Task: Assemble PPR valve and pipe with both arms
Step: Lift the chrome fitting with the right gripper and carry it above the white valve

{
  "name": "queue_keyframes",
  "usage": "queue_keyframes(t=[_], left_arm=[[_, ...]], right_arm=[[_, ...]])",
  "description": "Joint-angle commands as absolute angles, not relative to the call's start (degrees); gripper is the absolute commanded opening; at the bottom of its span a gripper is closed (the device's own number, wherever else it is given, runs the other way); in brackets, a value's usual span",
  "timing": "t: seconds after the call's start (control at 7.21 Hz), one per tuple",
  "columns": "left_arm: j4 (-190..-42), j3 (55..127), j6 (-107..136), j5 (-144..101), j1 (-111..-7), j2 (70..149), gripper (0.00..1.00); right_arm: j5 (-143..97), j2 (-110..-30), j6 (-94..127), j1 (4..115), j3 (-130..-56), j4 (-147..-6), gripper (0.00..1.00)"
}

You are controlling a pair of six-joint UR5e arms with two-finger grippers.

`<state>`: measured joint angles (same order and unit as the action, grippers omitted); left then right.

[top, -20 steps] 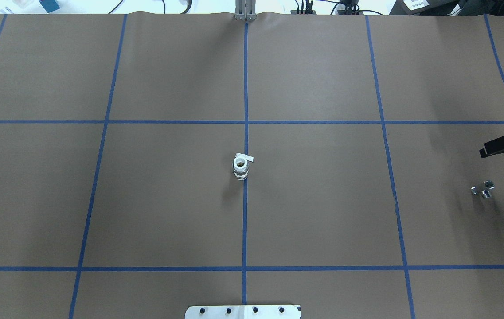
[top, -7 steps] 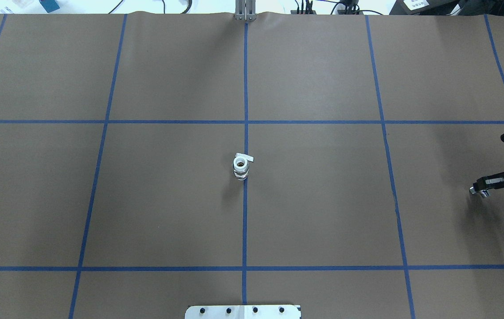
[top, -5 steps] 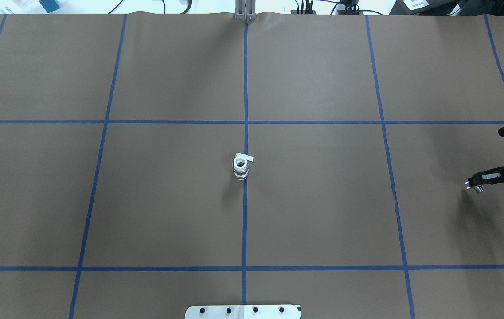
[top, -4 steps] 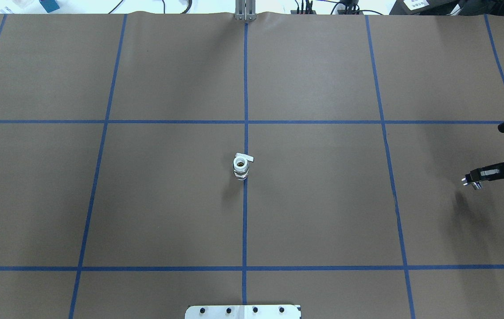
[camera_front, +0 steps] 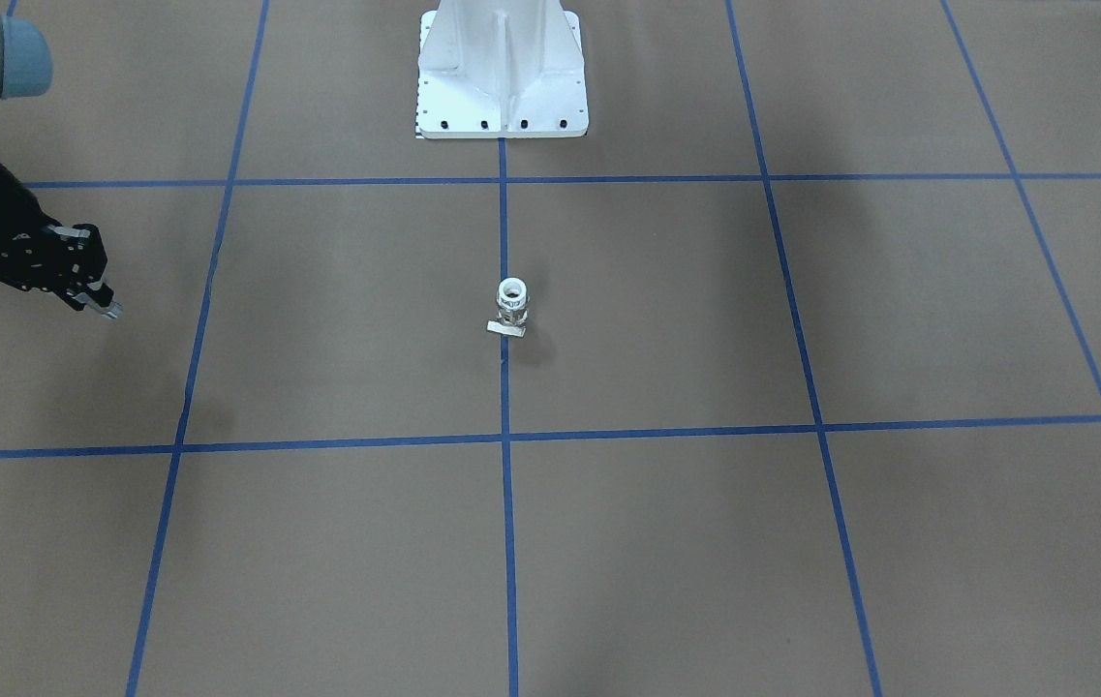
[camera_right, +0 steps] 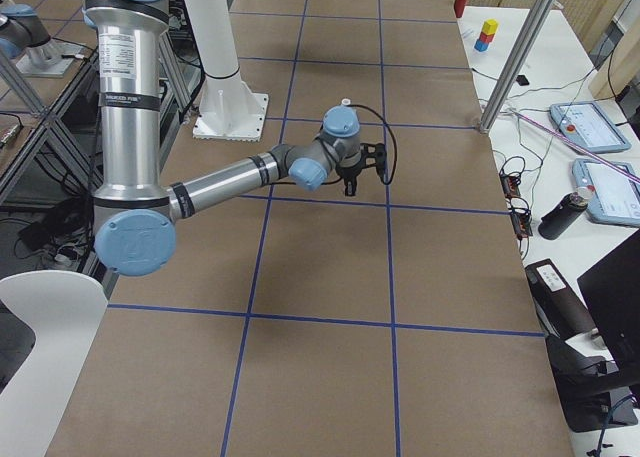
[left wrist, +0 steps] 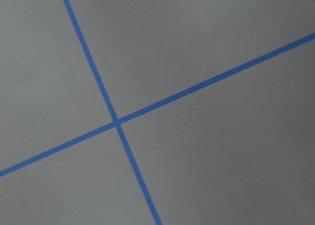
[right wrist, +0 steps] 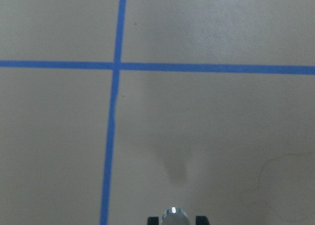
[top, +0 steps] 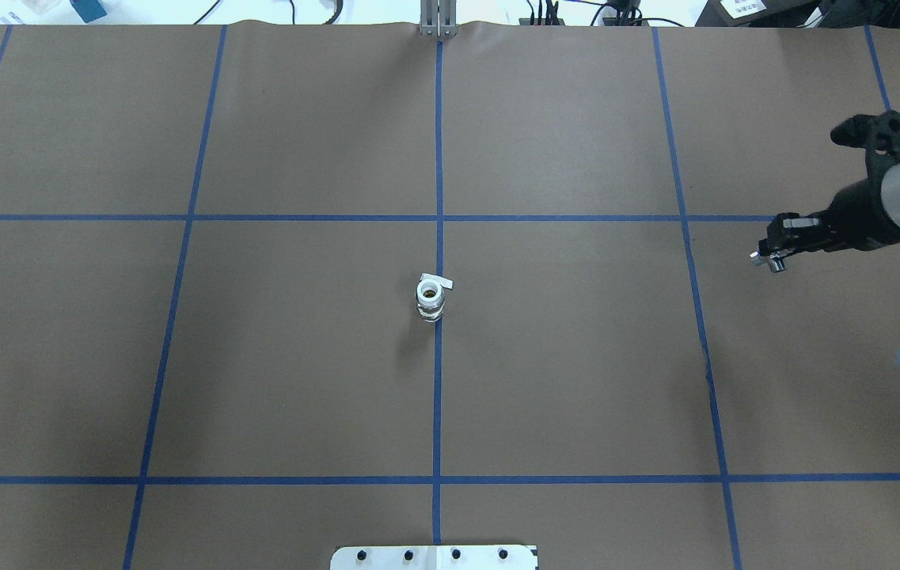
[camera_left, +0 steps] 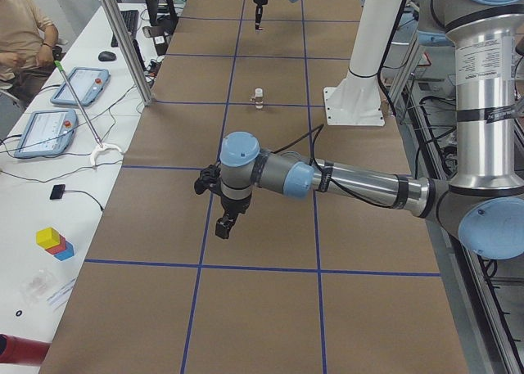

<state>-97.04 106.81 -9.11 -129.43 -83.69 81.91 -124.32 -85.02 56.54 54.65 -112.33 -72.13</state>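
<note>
- valve (top: pixel 430 298): white plastic, cylindrical, flat grey lever; upright on centre blue tape line (top: pixel 438 158)
- right gripper (top: pixel 768 256): clamped on small shiny round metal fitting (right wrist: pixel 174 216); clear of table (top: pixel 299 356), well apart from valve
- left gripper (camera_left: pixel 225 225): pointing down; opening can't be judged

Grey tubular arms (camera_right: pixel 215 185) carry light-blue joint caps (camera_left: pixel 240 149); behind each black pincer (top: pixel 768 256), a thin black cable (camera_right: pixel 389 157) loops.
</note>
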Motion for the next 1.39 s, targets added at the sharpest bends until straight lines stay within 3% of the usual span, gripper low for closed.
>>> queue_keyframes(t=[0.0, 0.28, 0.83, 1.11, 1.25], left_arm=[[-97.7, 106.6, -9.7, -129.4, -84.5, 80.7, 1.00], [-97.6, 106.5, -9.6, -129.4, -84.6, 80.6, 1.00], [-97.7, 106.7, -9.4, -129.4, -84.6, 80.7, 1.00], [-97.7, 106.9, -9.5, -129.4, -84.6, 80.7, 1.00], [-97.7, 106.9, -9.4, -129.4, -84.6, 80.7, 1.00]], right_arm=[[-122.8, -66.2, 67.7, 49.5, -114.7, -94.8, 0.00], [-115.3, -54.4, 80.0, 41.2, -112.3, -103.6, 0.00], [-106.2, -37.7, 98.0, 31.6, -96.5, -104.3, 0.00], [-106.1, -33.8, 99.0, 30.9, -89.0, -104.3, 0.00], [-106.0, -34.4, 99.0, 30.8, -88.8, -104.4, 0.00]])
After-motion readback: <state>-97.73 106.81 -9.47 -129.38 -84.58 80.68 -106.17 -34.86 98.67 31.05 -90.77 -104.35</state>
